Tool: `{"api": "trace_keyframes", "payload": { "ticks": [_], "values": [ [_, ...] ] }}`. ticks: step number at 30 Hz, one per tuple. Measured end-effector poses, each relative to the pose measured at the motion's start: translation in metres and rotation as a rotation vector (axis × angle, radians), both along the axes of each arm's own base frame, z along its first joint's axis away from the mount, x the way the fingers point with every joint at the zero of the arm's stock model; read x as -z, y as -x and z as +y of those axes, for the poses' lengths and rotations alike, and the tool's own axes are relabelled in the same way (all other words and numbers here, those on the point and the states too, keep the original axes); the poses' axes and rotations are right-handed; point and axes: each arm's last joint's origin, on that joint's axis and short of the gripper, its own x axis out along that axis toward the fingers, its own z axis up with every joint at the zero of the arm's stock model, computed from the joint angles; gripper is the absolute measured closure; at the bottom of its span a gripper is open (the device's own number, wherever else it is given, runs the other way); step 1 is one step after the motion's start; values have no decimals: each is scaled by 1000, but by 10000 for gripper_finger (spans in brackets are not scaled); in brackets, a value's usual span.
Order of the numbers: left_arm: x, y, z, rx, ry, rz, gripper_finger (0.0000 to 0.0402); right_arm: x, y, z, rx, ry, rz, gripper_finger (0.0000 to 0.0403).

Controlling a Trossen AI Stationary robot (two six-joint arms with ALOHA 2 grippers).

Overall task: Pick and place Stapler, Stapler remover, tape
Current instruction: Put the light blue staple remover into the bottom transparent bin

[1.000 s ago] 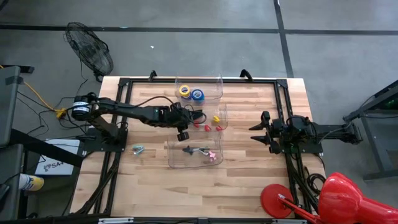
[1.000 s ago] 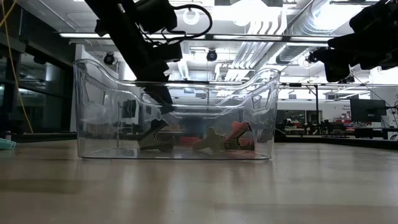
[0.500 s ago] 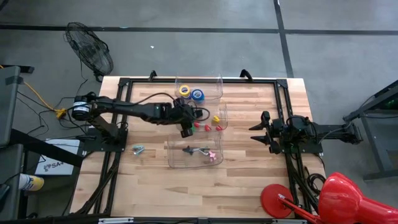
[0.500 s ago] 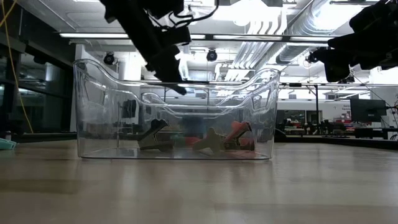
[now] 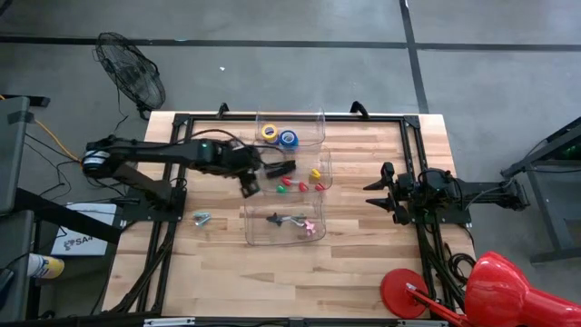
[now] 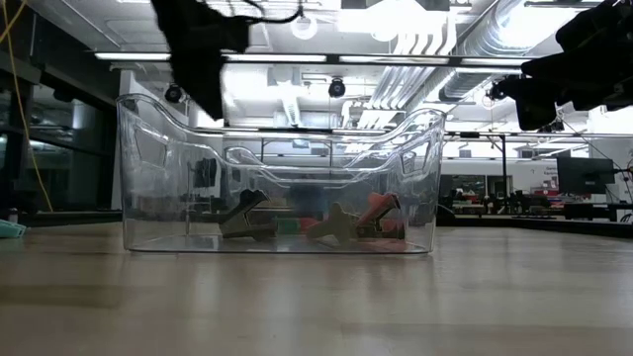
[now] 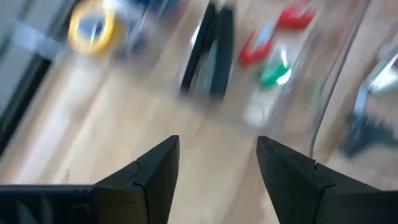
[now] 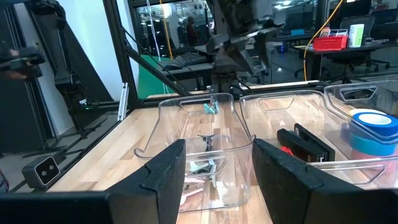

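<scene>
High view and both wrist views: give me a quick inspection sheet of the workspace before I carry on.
Surface: wooden table, black frame around it.
Job's things: yellow and blue tape rolls in the far clear bin; black stapler in the middle bin with small red, green and yellow pieces; staple removers in the near bin.
Clutter: one small teal item loose on the table left of the near bin.
Grippers: left gripper open, empty, just left of the middle bin; right gripper open, empty, parked at the right edge.
Cables: yellow cable on the floor, left.
Surroundings: fan, red object.
</scene>
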Motion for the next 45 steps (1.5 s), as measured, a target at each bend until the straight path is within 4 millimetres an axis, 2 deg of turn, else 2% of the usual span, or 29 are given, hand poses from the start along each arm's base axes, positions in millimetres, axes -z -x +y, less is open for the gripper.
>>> {"api": "trace_keyframes", "payload": {
  "ticks": [7, 11, 16, 23, 28, 36, 45],
  "values": [
    [-3, 48, -14, -178, 167, 251, 193, 0, 0, 0, 0, 0, -2, 226],
    [0, 61, -22, -242, 254, 368, 192, 0, 0, 0, 0, 0, -1, 226],
    [21, 63, -34, -276, 313, 398, 192, 0, 0, 0, 0, 0, -1, 226],
    [65, 72, -52, -247, 414, 471, 192, 0, 0, 0, 0, 0, -1, 226],
    [88, 78, -57, -216, 420, 481, 169, 0, 0, 0, 0, 0, -1, 226],
    [112, 81, -60, -172, 447, 480, 97, 0, 0, 0, 0, 0, -1, 226],
    [129, 84, -60, -134, 443, 550, 87, 0, 0, 0, 0, 0, -1, 226]
  ]
}}
